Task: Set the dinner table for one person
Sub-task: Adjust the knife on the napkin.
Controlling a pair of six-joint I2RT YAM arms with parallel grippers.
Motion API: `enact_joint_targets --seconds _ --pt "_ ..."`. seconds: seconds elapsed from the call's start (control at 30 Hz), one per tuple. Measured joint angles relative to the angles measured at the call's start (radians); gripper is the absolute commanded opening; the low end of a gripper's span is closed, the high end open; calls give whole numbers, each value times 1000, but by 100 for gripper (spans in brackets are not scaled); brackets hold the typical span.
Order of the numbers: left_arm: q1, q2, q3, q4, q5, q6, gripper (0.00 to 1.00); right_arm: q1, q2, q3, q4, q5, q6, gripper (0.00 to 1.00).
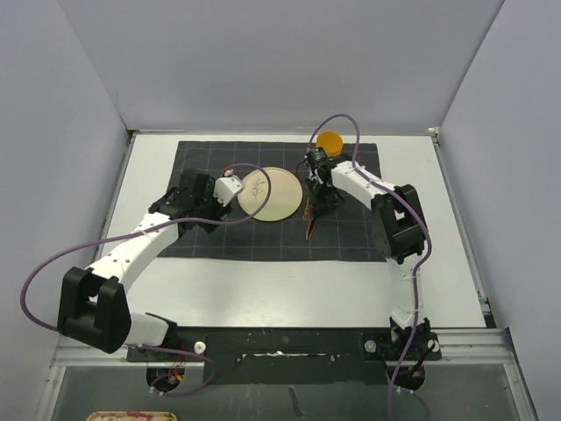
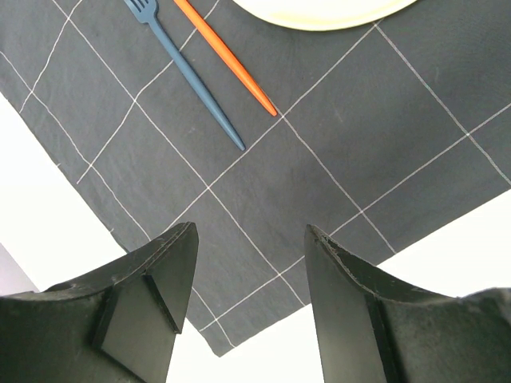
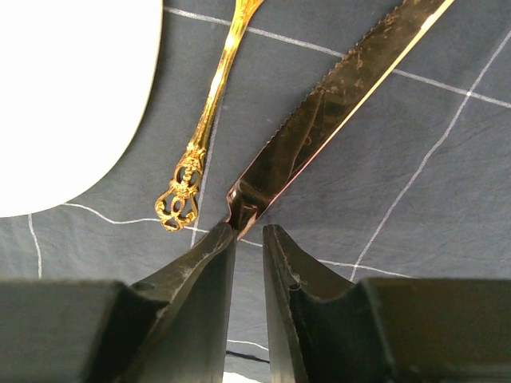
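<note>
Now, right tool at knife

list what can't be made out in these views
- Right wrist view: the handle end of the knife disappears at the right gripper; whether it is gripped cannot be told.
- Right wrist view: the gold utensil has its head cut off by the top edge.
- Left wrist view: the orange stick has its far end cut off by the top edge.
- Top view: the orange round object is partly hidden by the right arm.
</note>
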Motion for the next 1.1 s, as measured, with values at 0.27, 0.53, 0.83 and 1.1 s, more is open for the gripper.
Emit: enact_joint_targets --seconds 0.27,0.53,0.83,1.1 --pt "0 0 0 6 0 0 55 0 1 9 0 -8 -4 25" --pt "0 0 0 5 0 1 55 5 9 9 2 -9 -4 26" --pt "0 0 -12 5 0 11 55 25 26 11 2 4 -6 32" --pt "0 0 -12 3 0 20 55 44 37 23 -2 43 -9 20"
